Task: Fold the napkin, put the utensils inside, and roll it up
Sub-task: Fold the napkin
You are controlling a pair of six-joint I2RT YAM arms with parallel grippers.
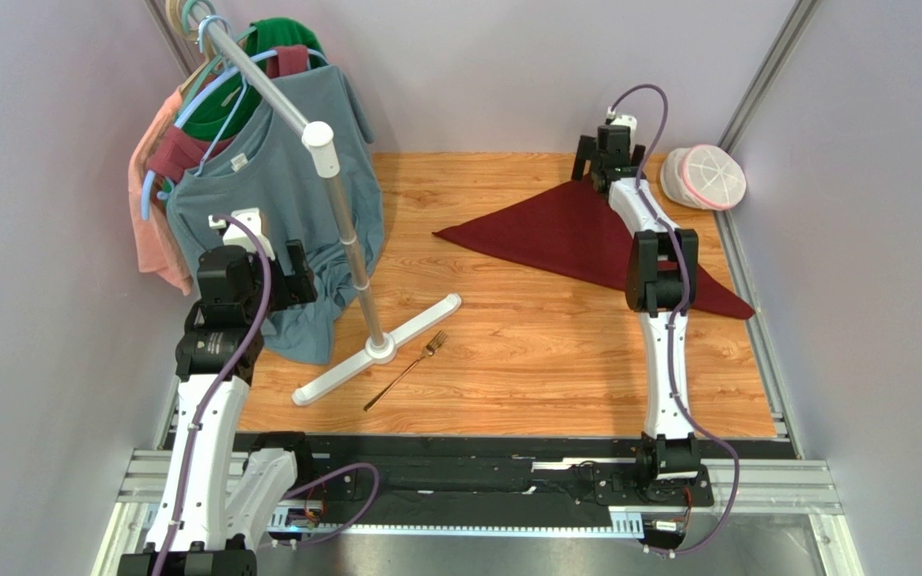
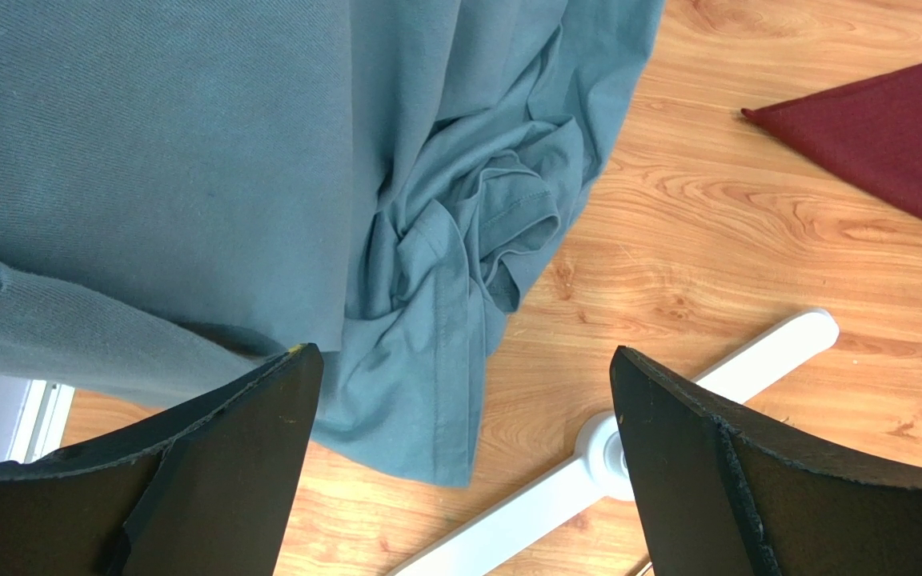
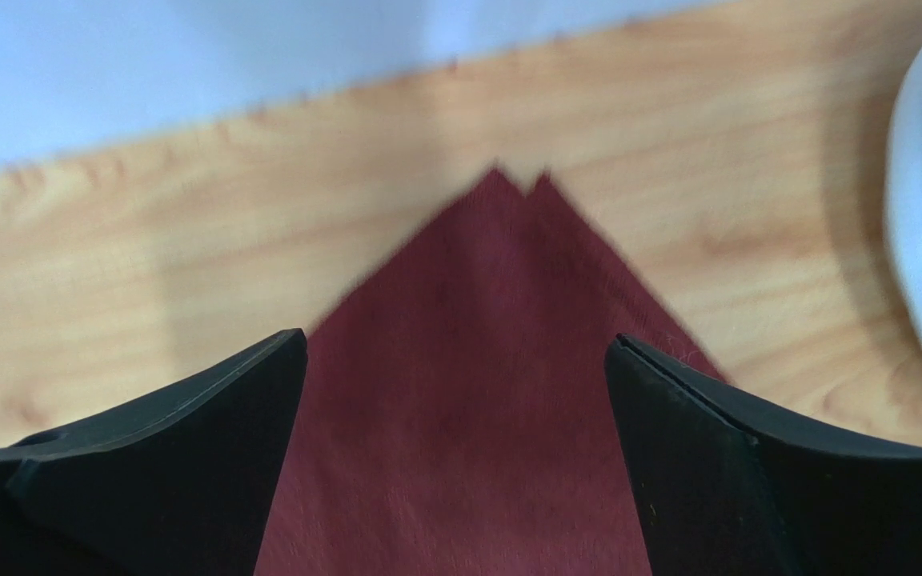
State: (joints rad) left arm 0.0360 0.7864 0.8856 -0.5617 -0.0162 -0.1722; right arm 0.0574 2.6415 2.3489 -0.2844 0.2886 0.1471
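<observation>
The maroon napkin (image 1: 562, 234) lies folded into a triangle at the back right of the wooden table. Its two layered corners (image 3: 514, 186) point toward the back wall. My right gripper (image 1: 609, 159) is open and empty just above that far corner, with the cloth (image 3: 466, 408) between the jaws. A corner of the napkin also shows in the left wrist view (image 2: 887, 132). The slim metal fork (image 1: 407, 369) lies on the wood near the middle front. My left gripper (image 1: 298, 279) is open and empty beside the hanging teal shirt (image 2: 189, 180).
A white rack stands at the left with its pole (image 1: 340, 204) and T-shaped base (image 1: 376, 351), carrying shirts on hangers, among them a teal one (image 1: 274, 204). The base also shows in the left wrist view (image 2: 694, 390). A white round container (image 1: 706, 177) sits at the back right.
</observation>
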